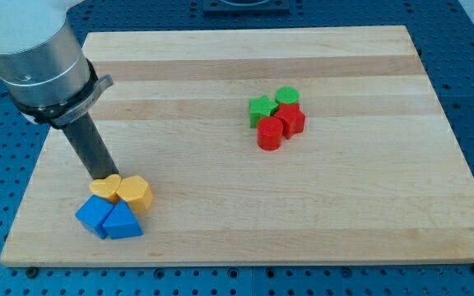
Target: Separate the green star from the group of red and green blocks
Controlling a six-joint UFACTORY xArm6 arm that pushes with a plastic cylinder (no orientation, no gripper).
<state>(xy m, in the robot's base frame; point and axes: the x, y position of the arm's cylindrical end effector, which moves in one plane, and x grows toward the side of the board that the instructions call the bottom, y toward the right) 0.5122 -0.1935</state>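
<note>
The green star [260, 109] lies right of the board's middle, touching a cluster of a green round block [286, 97], a red block [291, 118] and a red cylinder [270, 134]. The star is at the cluster's left side. My tip [101, 178] is far off at the view's lower left, right behind the yellow heart [105, 187], well to the left of the star.
At the lower left a yellow block [134, 194], a blue block [94, 215] and a blue triangular block [123, 222] are bunched with the yellow heart. The wooden board [220, 230] lies on a blue perforated table; the arm's grey body [35, 57] fills the upper left.
</note>
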